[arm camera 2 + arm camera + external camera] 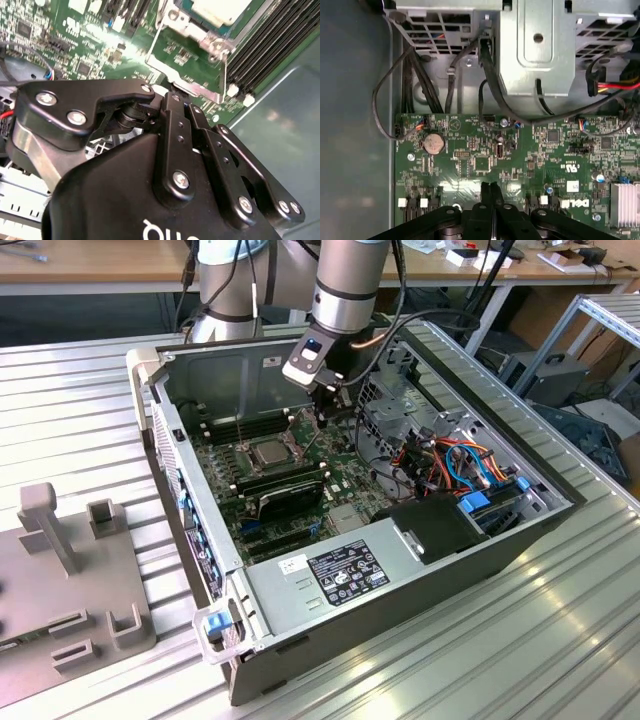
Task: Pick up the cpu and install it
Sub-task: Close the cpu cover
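One small silvery-grey square cpu (272, 452) lies flat in its metal-framed socket (197, 37) on the green motherboard (345, 468); the black gripper (322, 425) hangs near it, toward the exterior view's right, above the board, fingers (486, 200) pressed together, holding nothing

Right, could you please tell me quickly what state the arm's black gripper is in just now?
Black gripper: shut, holding nothing; the silvery-grey square cpu lies in the metal-framed socket.
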You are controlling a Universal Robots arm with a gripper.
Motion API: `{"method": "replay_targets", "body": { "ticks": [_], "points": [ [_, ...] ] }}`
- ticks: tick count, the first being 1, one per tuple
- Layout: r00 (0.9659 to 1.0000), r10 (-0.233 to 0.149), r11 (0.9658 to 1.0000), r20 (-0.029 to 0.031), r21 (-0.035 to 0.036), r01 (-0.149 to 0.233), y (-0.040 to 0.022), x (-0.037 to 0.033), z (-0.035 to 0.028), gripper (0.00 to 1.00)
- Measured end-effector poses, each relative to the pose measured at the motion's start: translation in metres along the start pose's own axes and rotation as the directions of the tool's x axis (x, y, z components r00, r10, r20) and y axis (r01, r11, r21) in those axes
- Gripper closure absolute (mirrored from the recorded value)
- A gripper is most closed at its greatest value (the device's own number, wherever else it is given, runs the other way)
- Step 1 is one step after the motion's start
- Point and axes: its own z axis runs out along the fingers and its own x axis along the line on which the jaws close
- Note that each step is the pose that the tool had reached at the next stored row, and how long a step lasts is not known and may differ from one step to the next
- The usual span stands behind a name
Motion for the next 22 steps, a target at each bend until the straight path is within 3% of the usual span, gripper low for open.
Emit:
{"method": "replay_targets", "body": {
  "ticks": [3,6,9,17,20,22],
  "points": [
    [1.0,0.0,1.0,-0.0003,-0.0041,0.0,-0.0136,0.0,-0.0004,0.89],
    [1.0,0.001,1.0,-0.0001,-0.0081,-0.001,-0.0227,-0.0001,-0.0008,0.89],
    [1.0,0.001,0.9999,-0.0001,-0.0158,-0.001,-0.037,-0.0002,-0.0014,0.89],
    [1.0,0.001,0.9998,-0.0002,-0.0175,-0.001,-0.04,-0.0002,-0.0014,0.89],
    [1.0,0.001,0.9998,-0.0001,-0.0175,-0.001,-0.0483,-0.0003,-0.0009,0.89],
    [1.0,0.001,0.9998,-0.0001,-0.0175,-0.001,-0.0603,-0.0003,0.0004,0.89]
  ]
}}
